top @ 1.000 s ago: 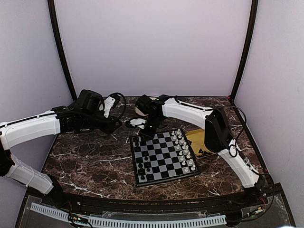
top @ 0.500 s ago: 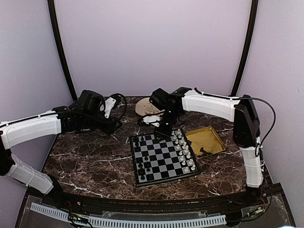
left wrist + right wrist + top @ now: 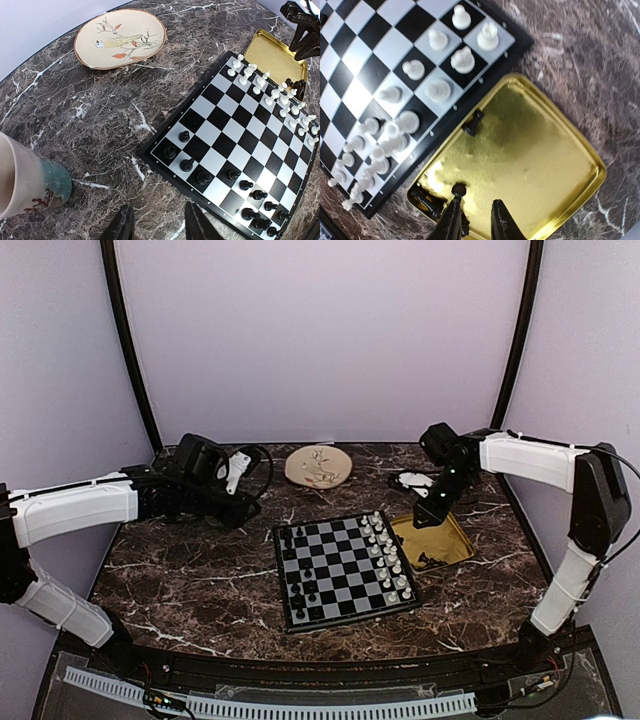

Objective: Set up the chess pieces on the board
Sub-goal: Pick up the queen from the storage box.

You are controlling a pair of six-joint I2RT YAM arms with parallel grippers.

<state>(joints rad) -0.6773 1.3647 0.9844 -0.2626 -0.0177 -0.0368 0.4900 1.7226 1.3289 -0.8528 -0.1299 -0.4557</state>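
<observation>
The board (image 3: 340, 562) lies mid-table, and it also shows in the left wrist view (image 3: 235, 125) and the right wrist view (image 3: 370, 60). Several black chess pieces (image 3: 300, 585) stand along its left side, also seen in the left wrist view (image 3: 202, 176). More black pieces lie in the yellow tray (image 3: 535, 165): one (image 3: 474, 122) near the board and several (image 3: 427, 200) in a corner. My right gripper (image 3: 475, 220) is open above the tray (image 3: 445, 545), with one black piece (image 3: 458, 190) at its left fingertip. My left gripper (image 3: 157, 230) is open and empty over the marble, beside the board's far left corner.
White pieces (image 3: 440, 90) fill the board's right side. A round bird-painted plate (image 3: 318, 466) lies behind the board, and also shows in the left wrist view (image 3: 120, 37). A cup (image 3: 25, 180) stands by the left gripper. Purple walls enclose the table.
My right arm has swung right from the board's far left corner to above the yellow tray. The left arm has barely moved.
</observation>
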